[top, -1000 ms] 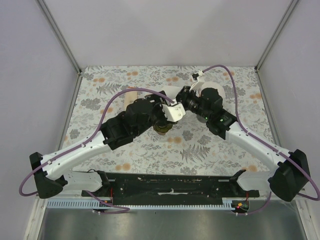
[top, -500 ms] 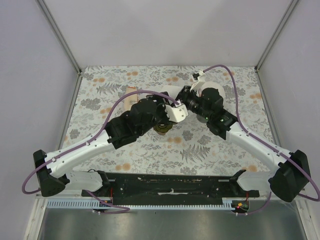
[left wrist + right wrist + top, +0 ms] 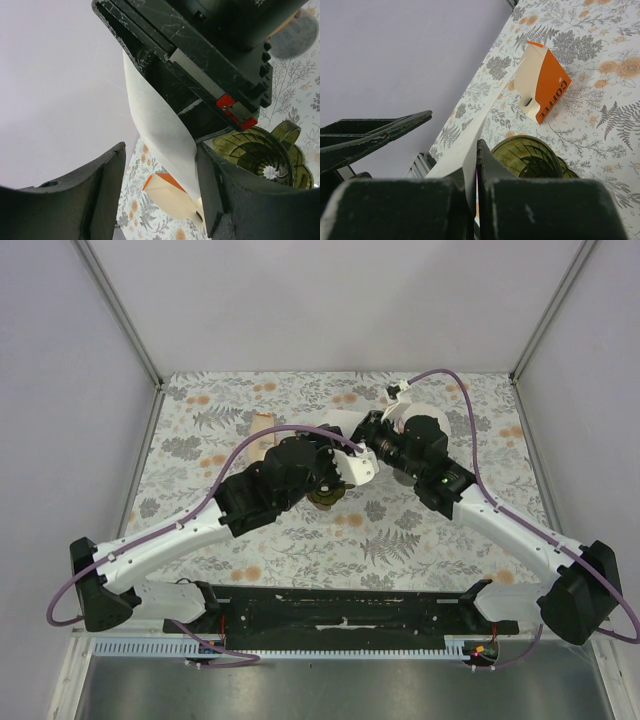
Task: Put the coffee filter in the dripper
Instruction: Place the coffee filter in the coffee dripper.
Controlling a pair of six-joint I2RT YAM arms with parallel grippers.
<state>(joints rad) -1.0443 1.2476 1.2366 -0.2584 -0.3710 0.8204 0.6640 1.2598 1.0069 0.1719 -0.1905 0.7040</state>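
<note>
The white paper coffee filter (image 3: 159,125) hangs in the air, pinched at its edge by my right gripper (image 3: 474,150), which is shut on it. My left gripper (image 3: 160,152) stands open around the filter's free end. The paper lies against its right finger (image 3: 225,200), and a gap shows to its left finger (image 3: 90,195). The green ribbed dripper (image 3: 527,157) sits on the table just below both grippers, and its cone holds nothing. From above, only a part of the dripper (image 3: 325,498) shows under the arms.
An orange and cream filter box (image 3: 544,87) marked COFFEE lies on the floral tablecloth behind the dripper, at the back left in the top view (image 3: 262,426). Both arms cross over the table's middle. Grey walls close in the left, back and right sides.
My left arm has barely moved, and its jaws have narrowed around the filter. The right arm has held still with the filter.
</note>
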